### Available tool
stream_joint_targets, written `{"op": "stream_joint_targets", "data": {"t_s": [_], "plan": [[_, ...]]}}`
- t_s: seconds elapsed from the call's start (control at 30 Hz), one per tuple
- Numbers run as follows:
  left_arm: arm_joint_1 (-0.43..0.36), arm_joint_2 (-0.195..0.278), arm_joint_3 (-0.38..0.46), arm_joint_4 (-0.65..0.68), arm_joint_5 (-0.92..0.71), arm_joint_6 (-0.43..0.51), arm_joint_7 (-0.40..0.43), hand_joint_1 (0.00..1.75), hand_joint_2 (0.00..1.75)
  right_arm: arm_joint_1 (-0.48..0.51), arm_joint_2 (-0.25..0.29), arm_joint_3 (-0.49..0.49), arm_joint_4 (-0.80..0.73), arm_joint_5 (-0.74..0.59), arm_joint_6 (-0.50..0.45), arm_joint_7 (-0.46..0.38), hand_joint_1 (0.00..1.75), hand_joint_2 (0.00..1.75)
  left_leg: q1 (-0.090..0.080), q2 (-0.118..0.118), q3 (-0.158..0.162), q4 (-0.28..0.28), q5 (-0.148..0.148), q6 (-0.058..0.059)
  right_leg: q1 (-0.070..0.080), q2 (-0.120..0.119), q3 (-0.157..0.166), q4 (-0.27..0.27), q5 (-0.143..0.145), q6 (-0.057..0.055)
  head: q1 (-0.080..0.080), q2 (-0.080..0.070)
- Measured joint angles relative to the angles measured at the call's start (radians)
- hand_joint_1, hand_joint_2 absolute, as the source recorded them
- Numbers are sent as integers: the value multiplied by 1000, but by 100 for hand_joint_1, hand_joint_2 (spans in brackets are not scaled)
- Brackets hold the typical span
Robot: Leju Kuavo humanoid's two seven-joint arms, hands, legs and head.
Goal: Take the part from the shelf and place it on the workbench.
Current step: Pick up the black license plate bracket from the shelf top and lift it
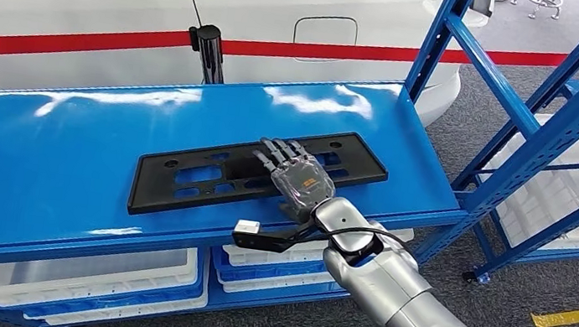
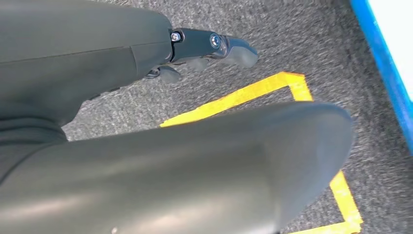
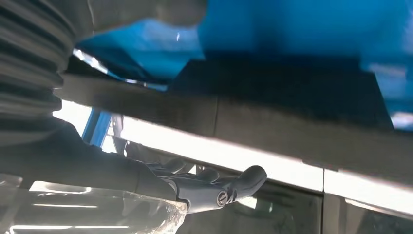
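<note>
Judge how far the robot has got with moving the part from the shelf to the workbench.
Done: the right hand has reached the black part, fingers lying over its near edge. In hand: lifting; the hand has hold of the part. Left: the part is held tilted up off the blue shelf, so carrying and placing remain. The left hand hangs over the floor.

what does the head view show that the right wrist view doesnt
Head view alone: the whole black part held just over the blue shelf, the white car behind, white bins underneath, and the right hand lying on the part. Right wrist view alone: the hand's fingers over the part from close by, beside clear plastic. Both show the blue shelf, the dark part and the right hand.
</note>
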Motion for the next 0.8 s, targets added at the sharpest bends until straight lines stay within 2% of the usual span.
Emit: {"op": "stream_joint_targets", "data": {"t_s": [0.17, 0.23, 0.3, 0.43, 0.8], "plan": [[2, -6, 29, 0, 34, 33, -131, 0, 0, -5, 7, -8, 59, -10, -50, -25, 167, 175, 0, 0, 0, 0, 0, 0, 0, 0, 1, 0, 0, 0, 0, 0], [3, -9, 45, 0, 45, 68, -183, 0, 87, -2, 2, -15, 52, -9, -50, -28, 163, 175, -1, 0, 0, 0, 0, 0, 0, 0, 1, 0, 0, 0, 0, 0], [3, -11, 60, 0, 48, 107, -214, 0, 175, 4, -5, -22, 34, -4, -50, -29, 167, 175, -1, 0, 0, 0, 0, 0, 0, 0, 0, 0, 0, 0, 0, 0], [5, -15, 80, 0, 49, 118, -241, 0, 175, 12, -21, -33, -4, 7, -52, -29, 168, 175, -1, 0, 0, 0, 0, 0, 0, 0, 0, 0, 0, 0, 0, 0], [5, -19, 106, 0, 37, 104, -232, 0, 175, 40, -64, -82, -134, 26, -76, -29, 169, 175, -1, 0, -2, 0, 0, 0, 0, 0, -1, 0, 0, 0, 0, 0]]}}
